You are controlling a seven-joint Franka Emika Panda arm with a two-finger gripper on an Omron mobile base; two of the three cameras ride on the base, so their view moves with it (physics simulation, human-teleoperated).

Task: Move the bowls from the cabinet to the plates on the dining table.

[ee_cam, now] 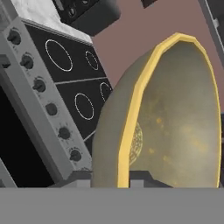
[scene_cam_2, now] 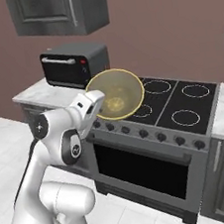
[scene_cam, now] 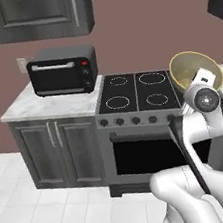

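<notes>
My gripper (scene_cam_2: pixel 99 98) is shut on the rim of the plain olive-yellow bowl (scene_cam_2: pixel 116 94), which is tilted on its side in the air above the front edge of the stove. In the hand view the bowl (ee_cam: pixel 175 118) stands on edge with its yellow rim between my fingertips (ee_cam: pixel 141 180). From the left base view the bowl (scene_cam: pixel 190 70) shows above my wrist, and my gripper (scene_cam: pixel 204 77) is at its rim. The dark grey wall cabinet (scene_cam: pixel 38 15) hangs at the upper left with its doors shut. The plates and the dining table are out of view.
A black stove (scene_cam: pixel 136 93) with four burners and an oven door below stands straight ahead. A black toaster oven (scene_cam: pixel 63 70) sits on the marble counter (scene_cam: pixel 27 107) to its left, over low grey cupboards (scene_cam: pixel 58 146). White floor lies at the left.
</notes>
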